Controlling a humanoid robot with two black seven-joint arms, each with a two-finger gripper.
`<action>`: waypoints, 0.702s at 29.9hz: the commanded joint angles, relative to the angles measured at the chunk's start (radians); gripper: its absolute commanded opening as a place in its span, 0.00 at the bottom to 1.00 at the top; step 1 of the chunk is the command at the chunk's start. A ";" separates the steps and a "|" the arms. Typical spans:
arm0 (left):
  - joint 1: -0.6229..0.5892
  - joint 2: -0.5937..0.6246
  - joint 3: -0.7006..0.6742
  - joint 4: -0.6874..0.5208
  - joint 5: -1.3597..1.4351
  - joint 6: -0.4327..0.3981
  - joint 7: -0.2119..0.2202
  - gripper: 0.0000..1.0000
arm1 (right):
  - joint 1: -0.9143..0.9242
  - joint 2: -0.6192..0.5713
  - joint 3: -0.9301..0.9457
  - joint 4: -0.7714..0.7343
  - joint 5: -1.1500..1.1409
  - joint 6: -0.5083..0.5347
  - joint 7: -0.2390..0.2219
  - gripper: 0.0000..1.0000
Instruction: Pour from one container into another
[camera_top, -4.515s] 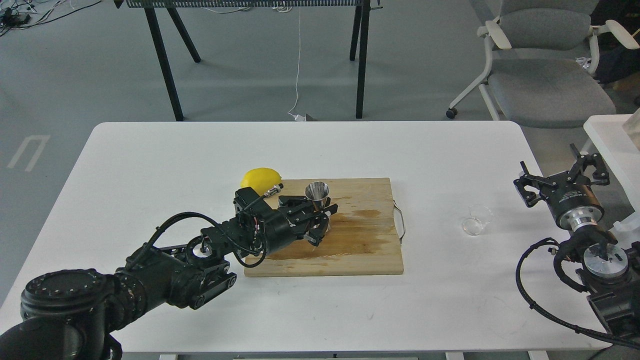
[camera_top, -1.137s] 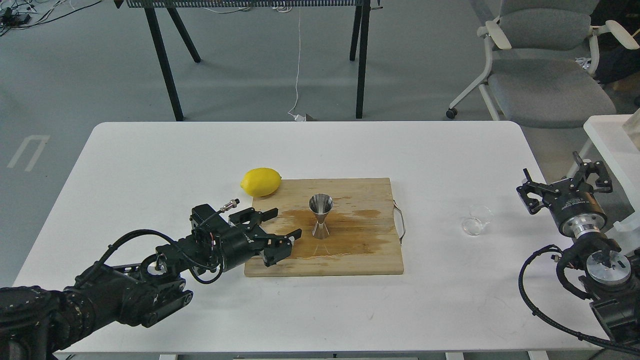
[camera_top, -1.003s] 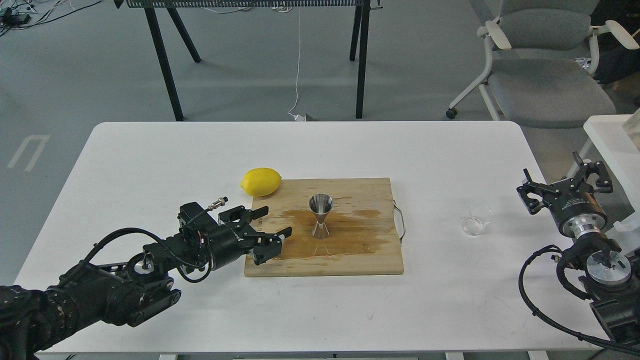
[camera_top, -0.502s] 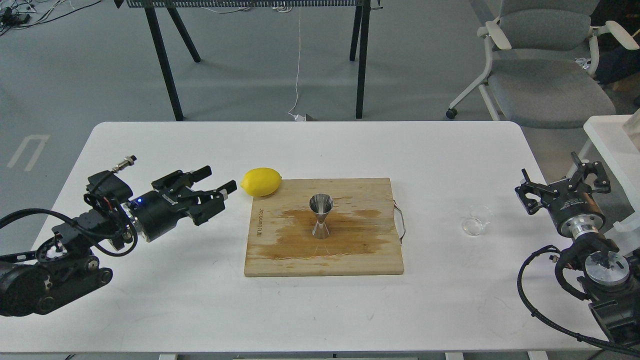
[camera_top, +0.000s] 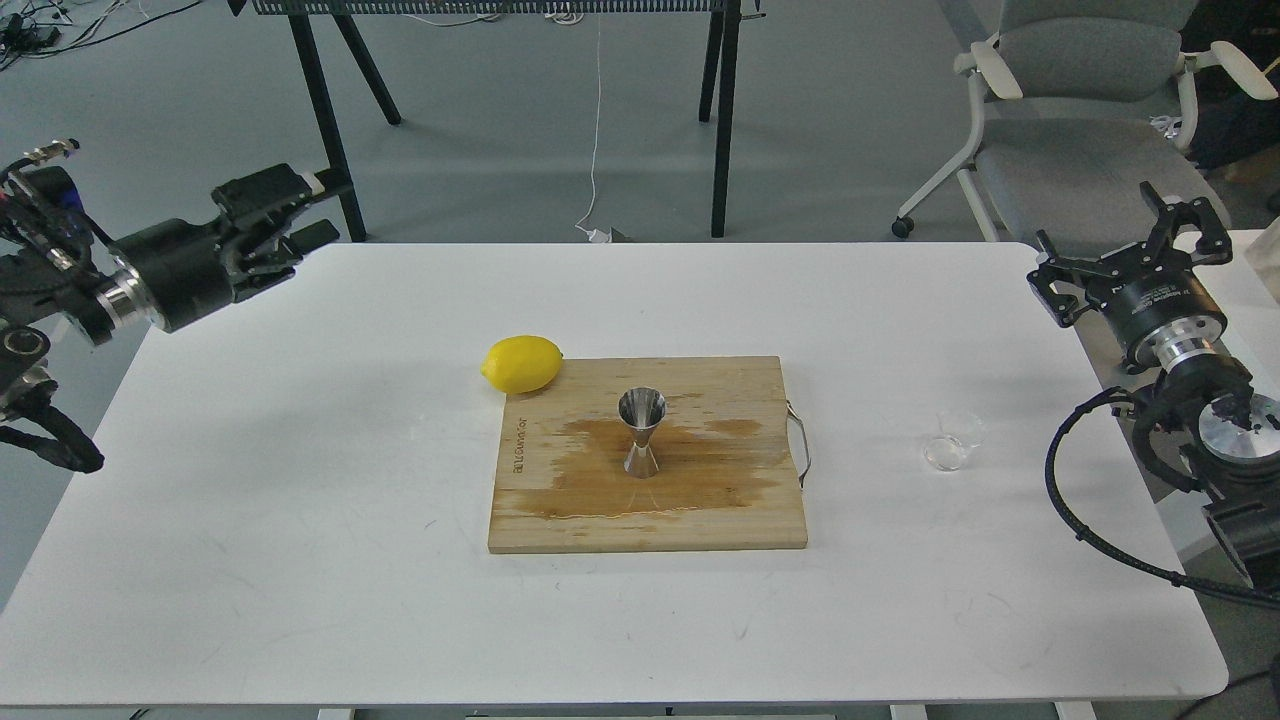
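Since half a second earlier, my left gripper (camera_top: 290, 215) had withdrawn to the table's far-left corner, fingers apart, empty. Right gripper (camera_top: 1135, 258): raised, spread, empty. Shiny steel hourglass jigger (camera_top: 640, 431): upright on wet wooden board (camera_top: 700, 515). Small clear cup (camera_top: 950, 441): right of board.

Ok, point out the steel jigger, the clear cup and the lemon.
shiny steel hourglass jigger (camera_top: 640, 432), head view, narrow waist
small clear round cup (camera_top: 948, 450), head view, its wall
yellow lemon (camera_top: 521, 363), head view, middle of rind
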 joint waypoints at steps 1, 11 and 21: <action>-0.022 -0.005 0.010 0.149 -0.295 0.000 0.000 0.88 | 0.019 -0.001 0.033 0.039 0.081 0.000 -0.107 1.00; 0.025 -0.049 0.038 0.202 -0.691 0.000 0.000 0.89 | 0.011 -0.102 0.049 0.296 0.204 -0.447 -0.385 0.99; 0.045 -0.120 0.038 0.214 -0.949 0.000 0.000 0.89 | -0.134 -0.181 0.174 0.406 0.394 -0.687 -0.313 0.99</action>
